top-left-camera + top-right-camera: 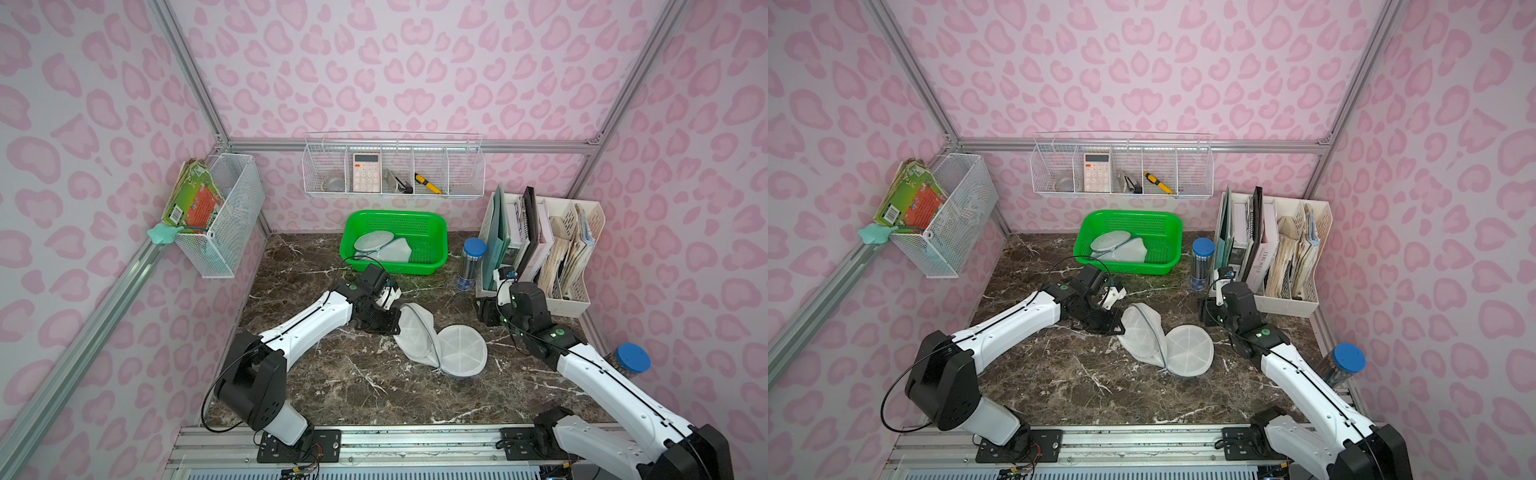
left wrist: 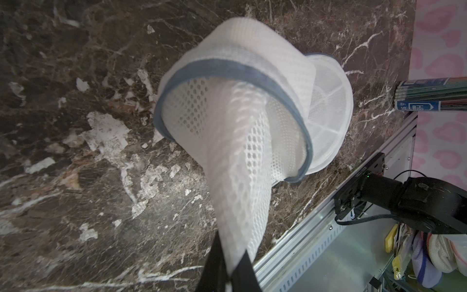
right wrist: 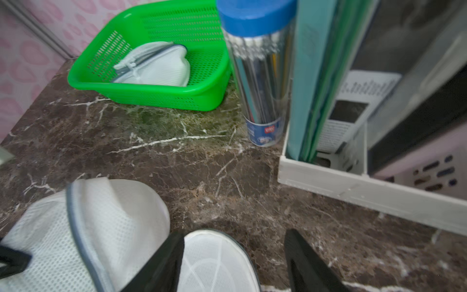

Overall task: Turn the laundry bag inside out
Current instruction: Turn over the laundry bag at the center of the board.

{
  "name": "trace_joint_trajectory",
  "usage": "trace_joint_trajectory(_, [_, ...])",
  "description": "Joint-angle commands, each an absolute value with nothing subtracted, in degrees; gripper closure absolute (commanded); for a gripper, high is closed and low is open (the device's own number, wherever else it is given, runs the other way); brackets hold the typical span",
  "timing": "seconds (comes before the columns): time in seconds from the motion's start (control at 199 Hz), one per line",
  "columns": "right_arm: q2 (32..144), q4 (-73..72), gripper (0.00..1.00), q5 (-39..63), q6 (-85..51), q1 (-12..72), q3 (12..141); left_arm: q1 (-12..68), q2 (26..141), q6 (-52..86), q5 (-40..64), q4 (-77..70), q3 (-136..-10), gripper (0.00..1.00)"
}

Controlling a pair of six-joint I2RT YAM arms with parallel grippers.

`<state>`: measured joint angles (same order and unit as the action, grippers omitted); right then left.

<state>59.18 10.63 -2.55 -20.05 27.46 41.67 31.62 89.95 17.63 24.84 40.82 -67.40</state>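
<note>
The laundry bag (image 1: 419, 334) lay mid-table, a fold of its mesh pinched tight in the left gripper (image 2: 231, 270). The right gripper (image 3: 233, 236) hung with jaws apart and empty, well above the table, behind the bag's round end. Behind it, a green basket (image 1: 390, 269) held 1 more mesh bag (image 1: 384, 247). A pencil tube (image 1: 469, 266) and a white file organizer (image 1: 575, 305) crowded the right arm. The table (image 1: 332, 386) was dark marble and the walls (image 1: 374, 62) pink-spotted, with a wire shelf (image 1: 392, 166) and a wire bin (image 1: 235, 216) hung on them.
</note>
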Motion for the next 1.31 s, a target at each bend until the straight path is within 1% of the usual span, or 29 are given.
trace_joint_trajectory(0.0, [61.8, 7.8, 0.38, 0.1, -17.0, 30.1, 43.8, 31.8, 90.3, 16.6, 25.0, 42.2, -68.2, 1.00])
trace_joint_trajectory(0.086, [66.6, 5.0, 0.46, 4.4, -17.2, 33.7, 45.9, 32.0, 90.7, 16.7, 25.0, 42.1, -69.1, 1.00])
trace_joint_trajectory(0.206, [75.3, 2.6, 0.46, 8.6, -18.1, 38.3, 50.7, 32.3, 91.5, 16.9, 25.1, 42.3, -70.3, 1.00])
trace_joint_trajectory(0.302, [81.4, 2.3, 0.50, 11.0, -18.4, 40.4, 54.7, 32.5, 91.8, 17.0, 25.0, 42.7, -71.2, 1.00])
trace_joint_trajectory(0.392, [86.4, 5.0, 0.54, 12.3, -18.6, 40.8, 58.1, 32.6, 91.7, 17.0, 25.0, 42.8, -71.5, 1.00])
trace_joint_trajectory(0.488, [90.5, 7.8, 0.56, 12.5, -18.3, 41.0, 60.8, 32.8, 91.6, 17.1, 25.0, 42.8, -71.8, 1.00])
trace_joint_trajectory(0.543, [91.6, 8.2, 0.57, 12.3, -18.1, 40.9, 61.5, 32.8, 91.7, 17.1, 25.1, 42.8, -72.0, 1.00])
trace_joint_trajectory(0.649, [92.2, 8.6, 0.62, 11.0, -18.2, 40.8, 62.0, 32.8, 91.8, 17.1, 25.1, 42.8, -72.2, 1.00])
trace_joint_trajectory(0.699, [92.3, 8.9, 0.69, 10.4, -18.4, 40.9, 62.1, 32.8, 91.7, 17.1, 25.1, 42.8, -72.2, 1.00])
trace_joint_trajectory(0.77, [92.1, 9.0, 0.74, 10.3, -18.6, 40.6, 62.0, 32.9, 91.5, 17.1, 25.0, 42.8, -72.0, 1.00])
trace_joint_trajectory(0.84, [92.0, 9.1, 0.88, 9.9, -19.0, 40.2, 61.7, 32.9, 91.2, 17.0, 24.9, 42.8, -71.9, 1.00])
trace_joint_trajectory(0.921, [92.2, 9.6, 1.00, 9.4, -20.1, 39.1, 61.8, 33.4, 90.5, 16.4, 24.4, 42.7, -71.9, 1.00])
trace_joint_trajectory(1.011, [92.3, 9.3, 1.00, 10.5, -21.3, 37.0, 61.6, 35.4, 89.7, 14.9, 22.7, 43.0, -71.9, 1.00])
trace_joint_trajectory(1.167, [93.0, 8.6, 1.00, 15.3, -23.2, 32.3, 63.0, 39.3, 87.7, 14.1, 20.3, 42.6, -71.7, 1.00])
trace_joint_trajectory(1.303, [94.3, 11.2, 1.00, 16.4, -24.6, 28.3, 62.6, 39.6, 81.9, 16.7, 16.2, 38.5, -68.5, 1.00])
